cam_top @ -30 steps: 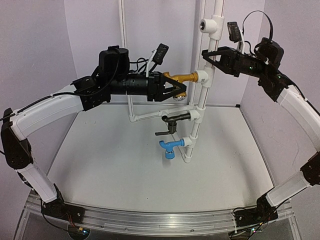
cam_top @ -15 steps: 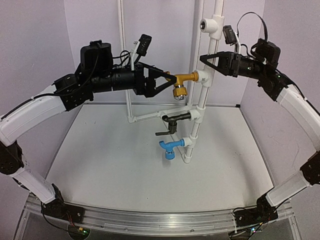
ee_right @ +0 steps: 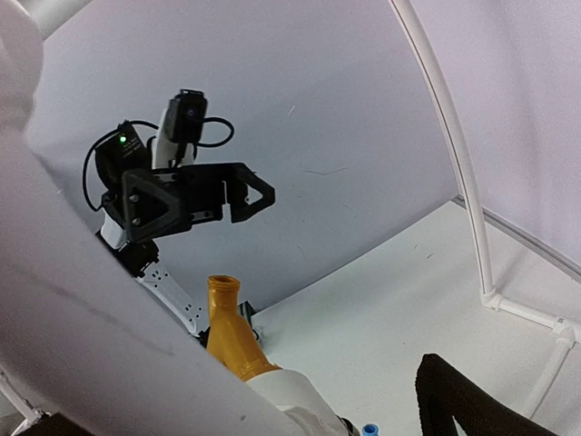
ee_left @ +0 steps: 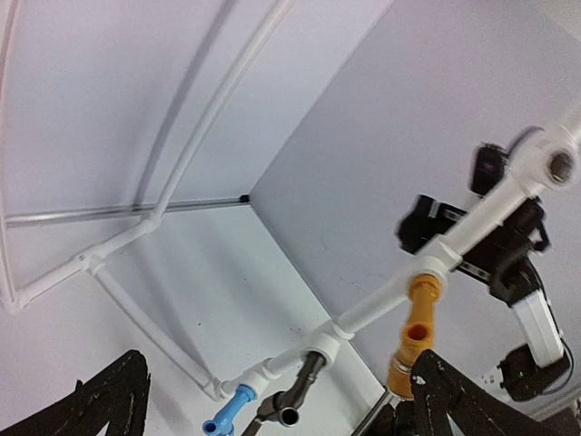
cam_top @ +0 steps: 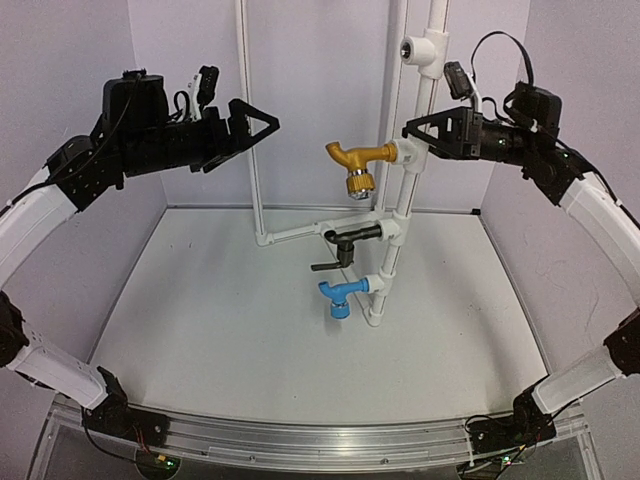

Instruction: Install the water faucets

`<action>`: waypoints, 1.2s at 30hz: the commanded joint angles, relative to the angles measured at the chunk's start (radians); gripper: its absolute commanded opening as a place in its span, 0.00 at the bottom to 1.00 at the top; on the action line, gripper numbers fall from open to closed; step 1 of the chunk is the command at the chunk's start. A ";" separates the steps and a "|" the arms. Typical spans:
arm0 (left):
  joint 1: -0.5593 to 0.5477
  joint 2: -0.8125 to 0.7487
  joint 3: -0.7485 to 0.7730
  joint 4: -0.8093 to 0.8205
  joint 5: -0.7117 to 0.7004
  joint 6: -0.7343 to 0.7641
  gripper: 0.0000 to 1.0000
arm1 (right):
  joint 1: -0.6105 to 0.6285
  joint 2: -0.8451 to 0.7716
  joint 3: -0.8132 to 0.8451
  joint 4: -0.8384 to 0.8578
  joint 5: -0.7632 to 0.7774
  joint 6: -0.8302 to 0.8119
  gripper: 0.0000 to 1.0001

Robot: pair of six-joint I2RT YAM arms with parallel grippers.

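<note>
Three water faucets stick out to the left of an upright white pipe [cam_top: 403, 190]: a brass-gold one [cam_top: 358, 160] on top, a black one [cam_top: 350, 240] in the middle and a blue one [cam_top: 340, 292] lowest. My left gripper [cam_top: 262, 128] is open and empty, well to the left of the gold faucet. The left wrist view shows the gold [ee_left: 418, 336], black [ee_left: 300, 400] and blue [ee_left: 229, 413] faucets ahead of the open fingers [ee_left: 109, 400]. My right gripper [cam_top: 415, 135] is open at the pipe beside the gold faucet's tee. In the right wrist view the pipe [ee_right: 91, 318] looms close beside the gold faucet [ee_right: 227, 327].
A white pipe frame [cam_top: 300, 232] runs from the upright back to a thin vertical pipe [cam_top: 250, 120]. An open tee [cam_top: 418, 50] sits high on the upright. Grey walls close in on three sides of the white tabletop [cam_top: 250, 330].
My left gripper opened off the gold faucet and drew back up and to the left. My right gripper opened from its hold on the upright pipe. The gold faucet stays in its tee.
</note>
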 commanded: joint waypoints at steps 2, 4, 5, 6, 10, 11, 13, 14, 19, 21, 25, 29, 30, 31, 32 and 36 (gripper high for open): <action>0.132 0.040 0.074 -0.207 0.037 -0.187 1.00 | -0.056 -0.103 -0.012 0.015 -0.004 0.008 0.98; 0.189 0.045 0.067 -0.237 0.067 -0.229 1.00 | -0.095 -0.137 -0.018 0.014 -0.014 0.001 0.98; 0.232 0.051 0.065 -0.257 0.088 -0.255 1.00 | -0.121 -0.157 -0.020 0.014 -0.023 0.006 0.98; 0.264 0.059 0.067 -0.290 0.110 -0.267 1.00 | -0.161 -0.168 -0.022 0.013 -0.043 0.016 0.98; 0.400 0.103 0.094 -0.409 0.174 -0.271 1.00 | -0.327 -0.187 -0.043 0.006 -0.139 0.071 0.98; 0.433 0.117 0.098 -0.436 0.193 -0.268 1.00 | -0.368 -0.190 -0.057 0.005 -0.157 0.076 0.98; 0.501 0.146 0.101 -0.484 0.240 -0.269 1.00 | -0.449 -0.190 -0.088 0.002 -0.182 0.072 0.98; 0.527 0.156 0.099 -0.496 0.260 -0.269 1.00 | -0.476 -0.186 -0.107 0.001 -0.190 0.069 0.98; 0.614 0.162 0.043 -0.523 0.291 -0.233 1.00 | -0.591 -0.141 -0.184 -0.059 -0.154 -0.026 0.98; 0.631 0.152 0.009 -0.529 0.273 -0.214 1.00 | -0.601 -0.107 -0.164 -0.222 -0.075 -0.167 0.98; 0.642 0.147 -0.062 -0.576 0.196 -0.192 1.00 | -0.602 -0.003 -0.138 -0.450 0.145 -0.426 0.98; 0.652 0.148 -0.159 -0.593 0.139 -0.145 1.00 | -0.601 0.032 -0.202 -0.475 0.304 -0.539 0.98; 0.652 0.148 -0.183 -0.590 0.128 -0.140 1.00 | -0.601 0.038 -0.219 -0.477 0.324 -0.554 0.98; 0.652 0.149 -0.206 -0.585 0.121 -0.133 1.00 | -0.601 0.043 -0.235 -0.481 0.341 -0.568 0.98; 0.652 0.149 -0.225 -0.578 0.119 -0.129 1.00 | -0.601 0.046 -0.248 -0.486 0.352 -0.580 0.98; 0.654 0.149 -0.265 -0.549 0.116 -0.123 1.00 | -0.601 0.043 -0.292 -0.489 0.367 -0.604 0.98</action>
